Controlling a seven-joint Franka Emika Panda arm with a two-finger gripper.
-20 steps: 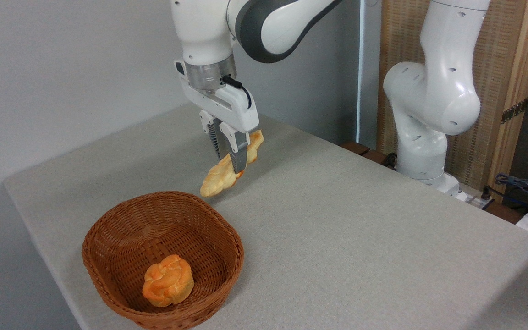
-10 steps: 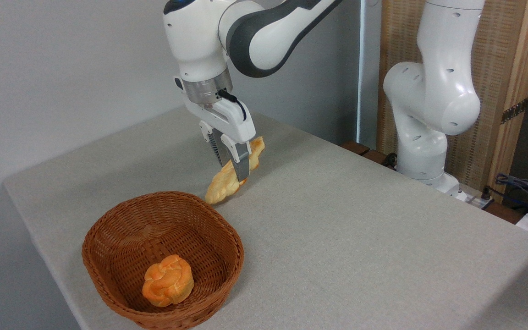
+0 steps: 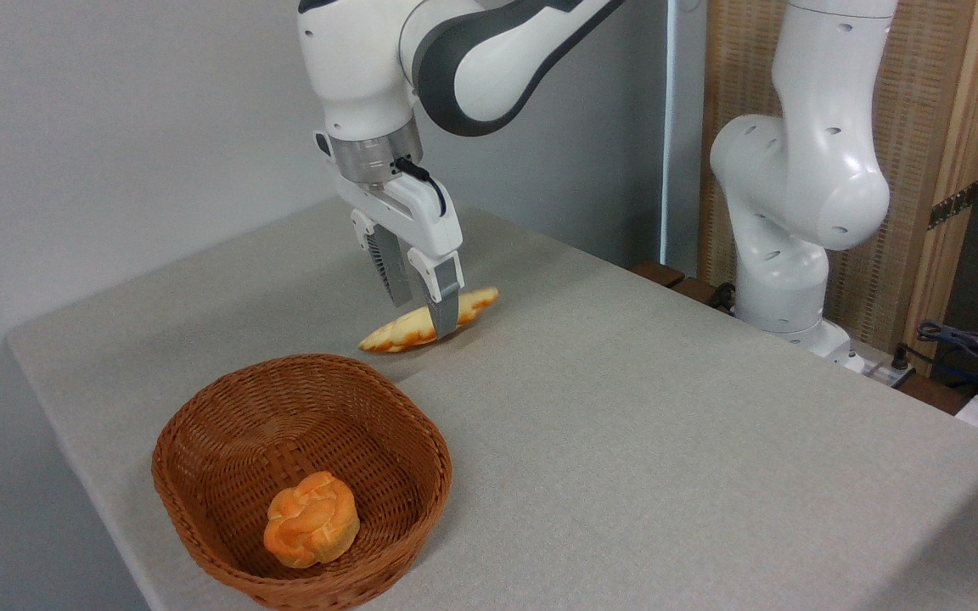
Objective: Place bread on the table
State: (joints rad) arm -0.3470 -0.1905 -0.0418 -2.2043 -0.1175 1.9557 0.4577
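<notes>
Lying flat on the table point(image 3: 625, 424): bread point(image 3: 404, 332), between the spread, released fingers of the end effector point(image 3: 423, 314), just behind the basket point(image 3: 200, 424) holding a bun point(image 3: 311, 519).

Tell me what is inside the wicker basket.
One small round orange knotted bun lies on the floor of the basket, toward its near side. The rest of the visible floor is bare weave. The near wall hides a strip of the floor just behind it.
</notes>
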